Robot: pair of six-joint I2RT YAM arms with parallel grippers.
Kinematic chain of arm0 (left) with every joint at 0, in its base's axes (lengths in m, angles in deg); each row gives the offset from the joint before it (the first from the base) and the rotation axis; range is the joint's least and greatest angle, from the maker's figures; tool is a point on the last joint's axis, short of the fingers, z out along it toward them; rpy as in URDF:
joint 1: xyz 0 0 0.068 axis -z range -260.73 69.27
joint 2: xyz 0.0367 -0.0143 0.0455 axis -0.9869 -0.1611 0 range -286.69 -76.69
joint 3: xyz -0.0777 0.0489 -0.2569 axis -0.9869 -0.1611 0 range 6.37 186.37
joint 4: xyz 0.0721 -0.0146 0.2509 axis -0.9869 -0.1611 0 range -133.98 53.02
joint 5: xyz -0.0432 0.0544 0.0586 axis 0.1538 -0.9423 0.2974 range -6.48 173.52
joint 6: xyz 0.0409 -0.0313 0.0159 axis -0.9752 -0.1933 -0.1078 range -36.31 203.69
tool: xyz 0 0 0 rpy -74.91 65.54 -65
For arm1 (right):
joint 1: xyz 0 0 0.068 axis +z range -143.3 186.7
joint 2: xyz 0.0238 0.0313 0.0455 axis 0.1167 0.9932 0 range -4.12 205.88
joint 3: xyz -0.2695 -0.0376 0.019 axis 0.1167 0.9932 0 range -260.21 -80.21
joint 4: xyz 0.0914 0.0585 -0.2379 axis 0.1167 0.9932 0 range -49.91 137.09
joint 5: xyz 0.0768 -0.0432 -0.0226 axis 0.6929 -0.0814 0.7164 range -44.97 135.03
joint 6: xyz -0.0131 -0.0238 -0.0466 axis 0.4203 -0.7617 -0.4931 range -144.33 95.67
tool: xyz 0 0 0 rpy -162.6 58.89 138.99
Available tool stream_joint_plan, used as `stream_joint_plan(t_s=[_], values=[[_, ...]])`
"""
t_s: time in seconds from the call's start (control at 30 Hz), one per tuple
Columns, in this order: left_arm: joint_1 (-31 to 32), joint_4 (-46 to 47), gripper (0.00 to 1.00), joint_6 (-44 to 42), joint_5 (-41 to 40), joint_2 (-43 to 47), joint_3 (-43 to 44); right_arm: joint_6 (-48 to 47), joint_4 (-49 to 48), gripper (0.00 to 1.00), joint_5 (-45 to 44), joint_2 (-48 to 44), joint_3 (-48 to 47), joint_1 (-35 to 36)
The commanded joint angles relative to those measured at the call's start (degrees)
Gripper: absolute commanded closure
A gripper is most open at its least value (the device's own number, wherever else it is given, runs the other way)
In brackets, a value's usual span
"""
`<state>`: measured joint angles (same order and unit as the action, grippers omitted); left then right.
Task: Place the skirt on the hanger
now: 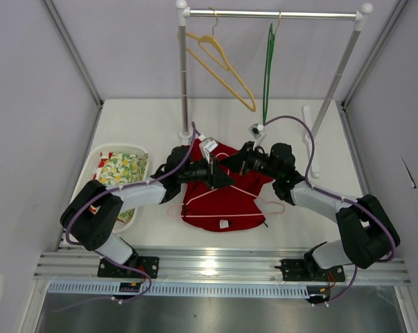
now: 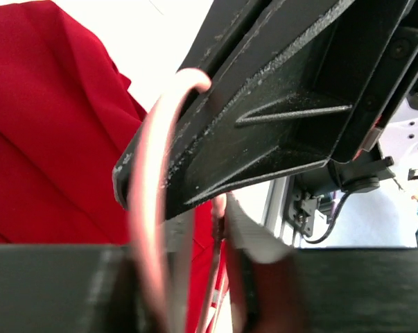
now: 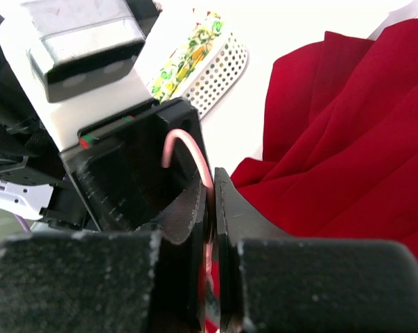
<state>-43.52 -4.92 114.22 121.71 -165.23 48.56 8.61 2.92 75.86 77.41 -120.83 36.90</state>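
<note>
Top external, skirt (image 1: pixel 226 205) flat, basket (image 1: pixel 118 146) apart leftward, hanger (image 1: pixel 229 215) atop (right fingers (image 3: pixel 247 215) pinching)

You've got a rail (image 1: pixel 274 13) at the back of the worktop (image 1: pixel 146 125) carrying a yellow hanger (image 1: pixel 222 66) and a green hanger (image 1: pixel 268 69). On the left, a white basket (image 1: pixel 122 146) holds floral cloth (image 1: pixel 123 168).

Left wrist view: hanger (image 2: pixel 150 208) wire blurred, cut off at 6 o'clock; skirt (image 2: pixel 49 139) cropped at 9 o'clock. Overhead: skirt's 12 o'clock part hidden under left hand (image 1: pixel 221 178), right hand (image 1: pixel 231 165).
</note>
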Motion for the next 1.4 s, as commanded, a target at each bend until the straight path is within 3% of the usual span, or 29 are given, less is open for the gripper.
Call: stream_joint_plan(t_s=[0.0,0.13,0.23,0.33,0.37,0.47,0.57,0.8,1.03,1.17,1.3,1.37], values=[[0.4,4.8,0.81,0.3,0.6,-0.2,-0.4,0.0,-2.0,1.00,-0.5,-2.1,0.3,-0.1],[0.5,4.2,1.00,0.0,0.6,-0.2,-0.7,-0.3,-1.1,1.00,-1.1,-2.6,0.4,0.0],[0.4,3.7,1.00,-0.4,0.4,0.2,-1.1,-1.4,3.7,0.99,-2.7,-3.4,-0.4,0.0],[0.6,2.8,1.00,-1.4,-0.1,1.1,-1.2,-2.4,8.7,0.67,-6.5,-5.2,-1.7,0.0],[0.7,2.4,1.00,-1.8,-0.3,1.3,-1.2,-3.2,12.1,0.48,-7.6,-6.0,-1.7,0.0],[0.7,2.1,1.00,-2.3,-1.1,1.9,-1.4,-4.1,20.2,0.31,-13.6,-9.6,-2.0,0.0],[0.7,2.0,1.00,-2.6,-2.3,2.1,-1.5,-3.6,27.6,0.28,-18.2,-13.9,-1.4,-0.8],[0.6,2.9,1.00,-1.3,-7.8,2.4,-1.6,1.6,45.7,0.28,-29.1,-24.8,1.2,-1.9],[0.5,3.3,1.00,-1.1,-12.5,1.5,-1.0,7.5,61.7,0.48,-32.7,-31.4,4.3,-2.0],[-0.2,3.5,1.00,-0.1,-15.3,-0.1,-0.2,9.5,66.4,0.53,-36.4,-34.4,8.2,-1.5],[-0.4,2.1,1.00,0.7,-17.4,-1.8,1.5,12.7,65.8,0.66,-36.5,-37.8,14.3,-1.5],[-0.5,1.8,1.00,0.7,-17.5,-2.5,2.1,14.0,64.7,0.68,-37.1,-38.2,16.3,-1.5]])
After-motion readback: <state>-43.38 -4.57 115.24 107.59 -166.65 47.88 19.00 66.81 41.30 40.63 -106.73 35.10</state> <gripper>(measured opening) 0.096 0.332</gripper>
